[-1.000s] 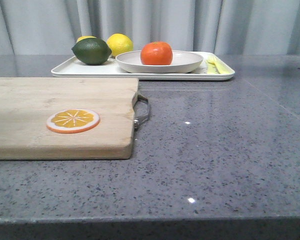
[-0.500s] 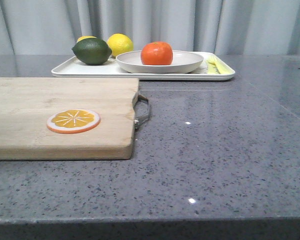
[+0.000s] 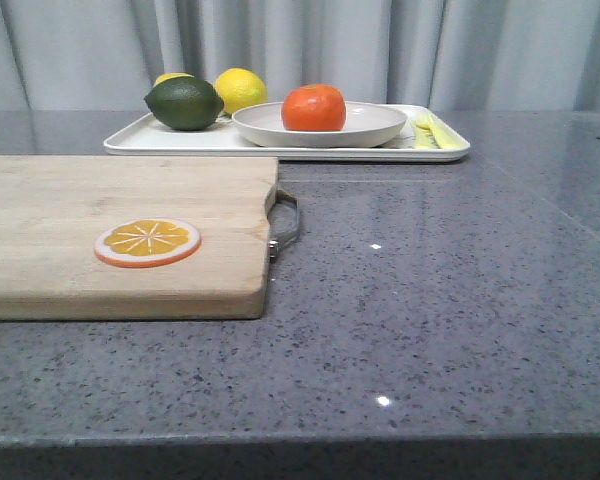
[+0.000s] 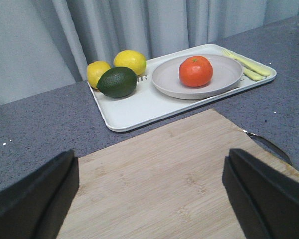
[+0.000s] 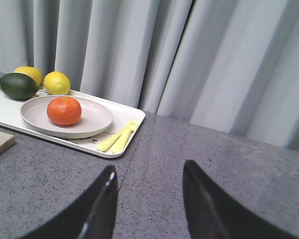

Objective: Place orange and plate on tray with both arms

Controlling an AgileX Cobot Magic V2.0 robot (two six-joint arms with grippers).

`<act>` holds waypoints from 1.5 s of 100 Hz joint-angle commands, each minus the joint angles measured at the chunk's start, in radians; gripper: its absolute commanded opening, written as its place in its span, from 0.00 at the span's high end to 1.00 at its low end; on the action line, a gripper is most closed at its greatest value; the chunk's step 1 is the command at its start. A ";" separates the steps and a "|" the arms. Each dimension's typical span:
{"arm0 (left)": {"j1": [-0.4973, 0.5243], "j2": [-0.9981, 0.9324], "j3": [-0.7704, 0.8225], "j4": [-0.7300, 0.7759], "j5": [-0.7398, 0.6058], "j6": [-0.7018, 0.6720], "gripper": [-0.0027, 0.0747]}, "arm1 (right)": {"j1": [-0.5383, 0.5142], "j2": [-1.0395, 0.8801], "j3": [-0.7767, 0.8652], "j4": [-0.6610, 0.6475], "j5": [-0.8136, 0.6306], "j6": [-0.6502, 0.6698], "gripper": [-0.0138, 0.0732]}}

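The task looks finished: the glossy round orange [image 3: 313, 107] sits in the shallow off-white plate [image 3: 365, 128] on the white rectangular tray [image 3: 130, 143] at twelve o'clock, both tools [image 4: 149, 194] [image 5: 148, 204] released and empty.

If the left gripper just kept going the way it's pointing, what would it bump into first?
Probably the wooden cutting board right beneath and ahead of the open left gripper; beyond it lies the tray. Depth is hard to judge.

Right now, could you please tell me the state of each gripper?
Left gripper: jaws open, holding nothing, above the cutting board.
Right gripper: jaws open, holding nothing.
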 commanded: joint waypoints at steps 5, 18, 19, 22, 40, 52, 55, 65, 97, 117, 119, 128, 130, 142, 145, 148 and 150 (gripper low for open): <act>0.001 -0.019 -0.015 -0.019 -0.085 -0.007 0.24 | -0.004 -0.024 0.027 0.019 -0.073 -0.018 0.46; 0.001 -0.019 -0.015 -0.019 -0.085 -0.007 0.24 | -0.004 -0.023 0.043 0.019 -0.068 -0.018 0.46; 0.001 -0.019 -0.015 -0.019 -0.085 -0.007 0.24 | -0.004 -0.023 0.043 0.019 -0.068 -0.018 0.46; 0.001 -0.019 -0.015 -0.019 -0.085 -0.007 0.24 | -0.004 -0.023 0.043 0.019 -0.068 -0.018 0.46; 0.001 -0.019 -0.015 -0.019 -0.094 -0.007 0.41 | -0.004 -0.023 0.043 0.019 -0.088 -0.018 0.49; 0.001 -0.019 -0.015 -0.019 -0.094 -0.007 0.70 | -0.004 -0.023 0.043 0.019 -0.086 -0.018 0.67; 0.001 -0.019 -0.015 -0.019 -0.094 -0.007 0.78 | -0.004 -0.023 0.043 0.019 -0.085 -0.018 0.75; 0.001 -0.019 -0.015 -0.019 -0.094 -0.007 1.00 | -0.004 -0.023 0.043 0.019 -0.083 -0.018 0.94; 0.001 -0.019 -0.015 -0.019 -0.096 -0.007 0.99 | -0.004 -0.023 0.043 0.020 -0.079 -0.018 0.96; 0.001 -0.019 -0.015 -0.019 -0.096 -0.007 0.99 | -0.004 -0.023 0.043 0.020 -0.079 -0.018 0.96; 0.001 -0.019 -0.015 -0.019 -0.096 -0.007 0.99 | -0.004 -0.023 0.043 0.020 -0.079 -0.018 0.96; 0.001 -0.019 -0.015 -0.019 -0.096 -0.007 0.99 | -0.004 -0.023 0.043 0.020 -0.079 -0.018 0.96; 0.001 -0.019 -0.015 -0.019 -0.096 -0.007 0.99 | -0.004 -0.023 0.043 0.020 -0.079 -0.018 0.96; 0.001 -0.019 -0.015 -0.019 -0.096 -0.007 0.99 | -0.004 -0.023 0.043 0.020 -0.079 -0.018 0.96; 0.001 -0.019 -0.012 -0.019 -0.096 -0.007 0.99 | -0.004 -0.023 0.043 0.020 -0.079 -0.018 0.96; 0.001 -0.019 -0.011 -0.015 -0.096 -0.007 0.99 | -0.004 -0.023 0.043 0.020 -0.079 -0.018 0.96; 0.001 -0.019 -0.010 -0.011 -0.094 -0.007 0.99 | -0.004 -0.023 0.043 0.020 -0.079 -0.018 0.96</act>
